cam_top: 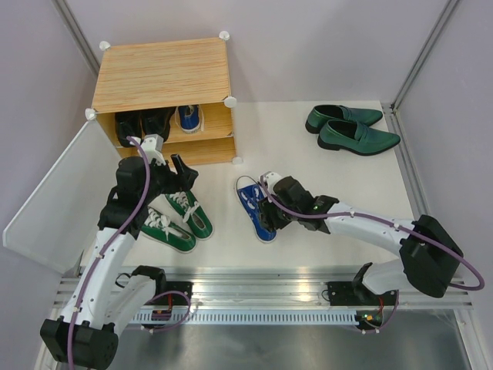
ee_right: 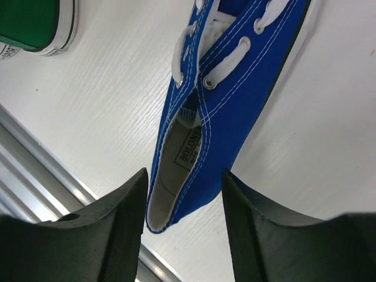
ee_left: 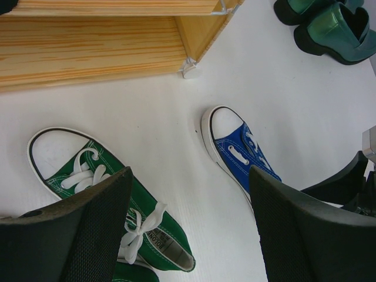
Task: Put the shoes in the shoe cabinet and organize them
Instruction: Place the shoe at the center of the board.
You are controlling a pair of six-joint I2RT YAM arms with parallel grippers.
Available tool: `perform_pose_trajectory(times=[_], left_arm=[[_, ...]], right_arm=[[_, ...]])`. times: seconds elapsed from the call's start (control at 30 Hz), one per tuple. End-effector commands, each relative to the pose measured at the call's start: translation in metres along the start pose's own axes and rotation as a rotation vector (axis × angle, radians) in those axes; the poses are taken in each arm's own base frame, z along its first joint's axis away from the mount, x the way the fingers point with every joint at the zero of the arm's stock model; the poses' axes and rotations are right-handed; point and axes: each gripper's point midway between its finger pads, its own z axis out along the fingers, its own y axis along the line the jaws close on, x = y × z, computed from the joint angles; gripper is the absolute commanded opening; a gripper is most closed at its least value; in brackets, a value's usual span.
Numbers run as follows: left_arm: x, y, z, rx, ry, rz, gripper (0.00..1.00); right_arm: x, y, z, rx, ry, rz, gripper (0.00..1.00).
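Beside the shoe cabinet (cam_top: 162, 73), the right tool (ee_right: 182, 179), jaws apart, hovers over the heel of the blue sneaker (ee_right: 235, 100); a square, low close should hold. Left tool (ee_left: 189, 173) gapes wide.

I see a white-laced blue sneaker (cam_top: 250, 199), white-laced green sneakers (cam_top: 181, 220), glossy dark-green loafers (cam_top: 362, 135), a light wood-grain cabinet (cam_top: 162, 73) and a white bench (cam_top: 308, 166).
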Motion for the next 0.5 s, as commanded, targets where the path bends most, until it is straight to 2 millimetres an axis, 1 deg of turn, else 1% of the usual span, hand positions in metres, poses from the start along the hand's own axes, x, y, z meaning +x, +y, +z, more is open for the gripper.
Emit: perform_pose_trajectory(times=[0.0, 0.07, 0.17, 0.3, 0.47], left_arm=[[-0.010, -0.005, 0.001, 0.015, -0.044, -0.002, 0.82], [-0.011, -0.004, 0.001, 0.013, -0.046, -0.001, 0.82], [-0.010, -0.004, 0.001, 0.010, -0.044, -0.001, 0.82], [-0.009, -0.004, 0.002, 0.013, -0.038, -0.002, 0.82], [-0.008, -0.004, 0.002, 0.014, -0.035, -0.004, 0.82]], right_arm=[[-0.025, -0.004, 0.000, 0.063, -0.055, -0.030, 0.58], [-0.025, -0.004, 0.001, 0.082, -0.055, -0.031, 0.62], [-0.026, -0.002, 0.001, 0.098, -0.060, -0.037, 0.64], [-0.030, -0.002, 0.004, 0.119, -0.067, -0.039, 0.65], [-0.030, -0.009, 0.017, 0.163, -0.052, -0.025, 0.65]])
